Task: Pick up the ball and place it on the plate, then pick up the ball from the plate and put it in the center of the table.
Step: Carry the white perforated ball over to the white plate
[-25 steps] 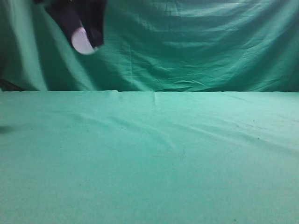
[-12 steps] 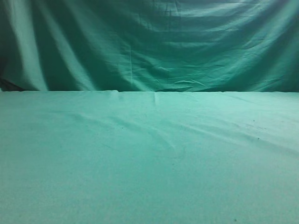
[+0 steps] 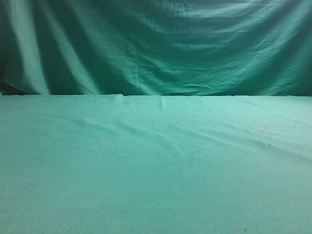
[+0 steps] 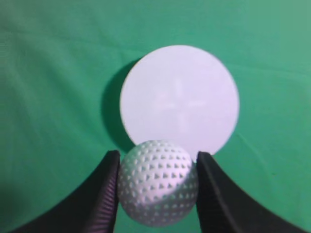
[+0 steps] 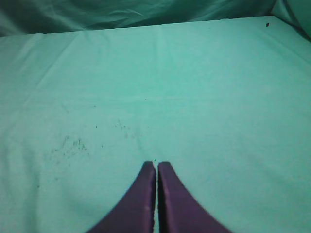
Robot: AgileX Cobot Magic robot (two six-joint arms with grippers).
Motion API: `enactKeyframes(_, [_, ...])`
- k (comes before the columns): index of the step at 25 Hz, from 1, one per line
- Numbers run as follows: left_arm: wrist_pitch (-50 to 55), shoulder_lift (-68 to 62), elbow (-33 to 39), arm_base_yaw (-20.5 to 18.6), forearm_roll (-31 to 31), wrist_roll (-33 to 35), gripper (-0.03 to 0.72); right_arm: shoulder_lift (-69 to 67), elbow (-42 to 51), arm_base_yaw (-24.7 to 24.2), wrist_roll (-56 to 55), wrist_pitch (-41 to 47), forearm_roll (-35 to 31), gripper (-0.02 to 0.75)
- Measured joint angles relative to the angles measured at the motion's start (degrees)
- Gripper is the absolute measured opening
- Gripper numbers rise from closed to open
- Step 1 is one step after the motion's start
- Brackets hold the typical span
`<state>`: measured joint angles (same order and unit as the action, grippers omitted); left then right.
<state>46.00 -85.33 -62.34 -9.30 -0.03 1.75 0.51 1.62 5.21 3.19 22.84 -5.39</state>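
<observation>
While the left tool grips the ball, the plate lies just beyond. Right tool is closed, empty.

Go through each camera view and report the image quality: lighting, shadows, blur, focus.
Exterior view: dim, soft, green-tinted; the table shows only faint wrinkle shading. Left wrist view: the ball is sharp, its underside shadowed; the plate is washed-out white, with a dark shadow at its left edge. Right wrist view: evenly lit but soft; the right gripper looks purplish.
</observation>
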Motion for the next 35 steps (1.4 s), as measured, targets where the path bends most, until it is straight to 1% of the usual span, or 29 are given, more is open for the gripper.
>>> enactKeyframes(3, [-1.1,-2.2,0.8,-1.0,0.5,0.0,0.31,0.0,0.0,0.0,0.0,0.0,0.0,0.0])
enactKeyframes(13, [-8.1,-11.0,0.8,-1.0,0.5,0.0,0.31,0.0,0.0,0.0,0.0,0.0,0.0,0.0])
enactKeyframes(27, [-12.7,-14.0,0.8,-1.0,0.5,0.9,0.31,0.0,0.0,0.0,0.0,0.0,0.0,0.0])
enactKeyframes(30, [-13.0,-14.1,0.8,-1.0,-1.0,2.0,0.31,0.0,0.0,0.0,0.0,0.0,0.0,0.0])
enactKeyframes(32, [-13.0,-14.2,0.8,-1.0,-3.6,5.0,0.31,0.0,0.0,0.0,0.0,0.0,0.0,0.0])
enactKeyframes(34, [-13.0,-14.2,0.8,-1.0,-7.1,7.2,0.428,0.0,0.0,0.0,0.0,0.0,0.0,0.0])
enactKeyframes(35, [-13.0,-14.2,0.8,-1.0,-8.4,7.7,0.508,0.0,0.0,0.0,0.0,0.0,0.0,0.0])
